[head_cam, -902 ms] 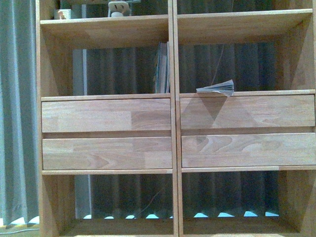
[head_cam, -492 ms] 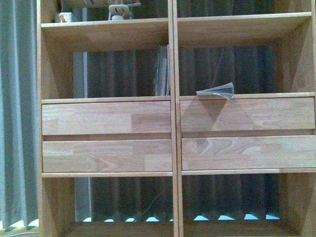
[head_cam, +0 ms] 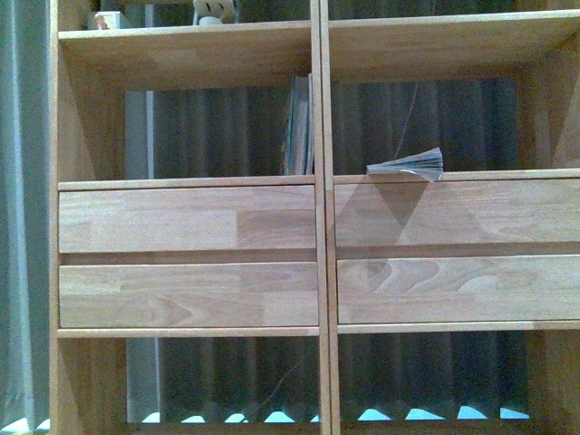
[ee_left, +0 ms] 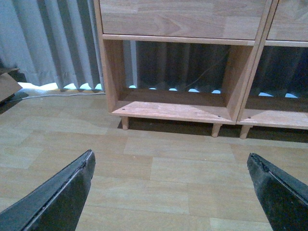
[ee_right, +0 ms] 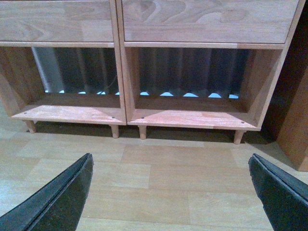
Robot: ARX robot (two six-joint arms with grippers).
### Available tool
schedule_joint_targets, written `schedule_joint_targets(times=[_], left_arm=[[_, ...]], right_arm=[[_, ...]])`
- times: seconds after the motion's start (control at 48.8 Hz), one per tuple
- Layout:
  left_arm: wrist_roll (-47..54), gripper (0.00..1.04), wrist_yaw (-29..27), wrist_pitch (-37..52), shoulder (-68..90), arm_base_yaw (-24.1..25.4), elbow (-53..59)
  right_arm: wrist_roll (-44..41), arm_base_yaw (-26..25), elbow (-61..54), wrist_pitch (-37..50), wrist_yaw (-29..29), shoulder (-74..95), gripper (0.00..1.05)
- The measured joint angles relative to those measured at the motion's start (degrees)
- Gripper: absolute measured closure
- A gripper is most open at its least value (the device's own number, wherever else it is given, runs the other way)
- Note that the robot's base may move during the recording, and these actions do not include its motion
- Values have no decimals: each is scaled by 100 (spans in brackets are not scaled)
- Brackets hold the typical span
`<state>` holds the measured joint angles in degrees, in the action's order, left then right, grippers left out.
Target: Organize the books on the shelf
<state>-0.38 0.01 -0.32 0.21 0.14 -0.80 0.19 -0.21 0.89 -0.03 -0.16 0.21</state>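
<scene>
Grey-green pleated curtain behind, visible through the backless shelf; pale plank floor in front, light leaking under the curtain hem.

Shelf cut off at the top, bottom and right in the front view; right side panel and top out of frame. Top-left compartment: two small objects at the frame edge, too cropped to identify.

Middle row, left compartment: upright books, a thin teal-edged stack at the right end, against the centre divider. Spines only; count and covers unreadable.

Middle row, right compartment: lying book flat at the front edge, near the divider end, pages fanned slightly open towards the right. Cover not legible.

Below them four drawer fronts, all closed. Bottom compartments shadowed.

Left gripper: only two dark fingers showing, rest of the tool out of frame. Spread wide, holding nothing, touching nothing, over bare floor short of the shelf's feet.

Right gripper: same, spread wide, empty, over the floor facing the bottom compartments.
</scene>
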Motion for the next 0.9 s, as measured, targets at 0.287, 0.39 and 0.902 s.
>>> schedule_joint_targets(times=[0.287, 0.39, 0.902], left_arm=[[0, 7, -2, 0, -2, 0, 0], [0, 7, 0, 0, -2, 0, 0], [0, 7, 0, 0, -7, 0, 0]], right_arm=[[0, 0, 0, 0, -4, -2, 7], [0, 0, 0, 0, 0, -2, 7], [0, 0, 0, 0, -2, 0, 7]])
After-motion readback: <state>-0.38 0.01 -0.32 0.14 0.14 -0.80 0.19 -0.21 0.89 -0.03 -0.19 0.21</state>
